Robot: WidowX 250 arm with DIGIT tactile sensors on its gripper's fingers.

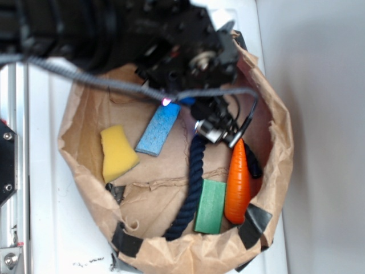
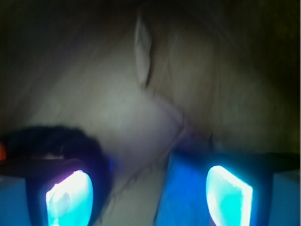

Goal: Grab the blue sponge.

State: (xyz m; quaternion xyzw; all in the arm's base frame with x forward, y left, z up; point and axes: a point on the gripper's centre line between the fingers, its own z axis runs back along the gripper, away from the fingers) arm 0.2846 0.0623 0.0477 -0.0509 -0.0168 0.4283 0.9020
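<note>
My fingers stand apart over the top end of the flat light-blue porous sponge — right of the yellow wedge-shaped sponge — likely light, squashy, best pinched across its narrow width.

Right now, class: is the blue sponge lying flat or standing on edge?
Flat: the blue sponge shows its broad speckled face on the paper bag floor.
</note>
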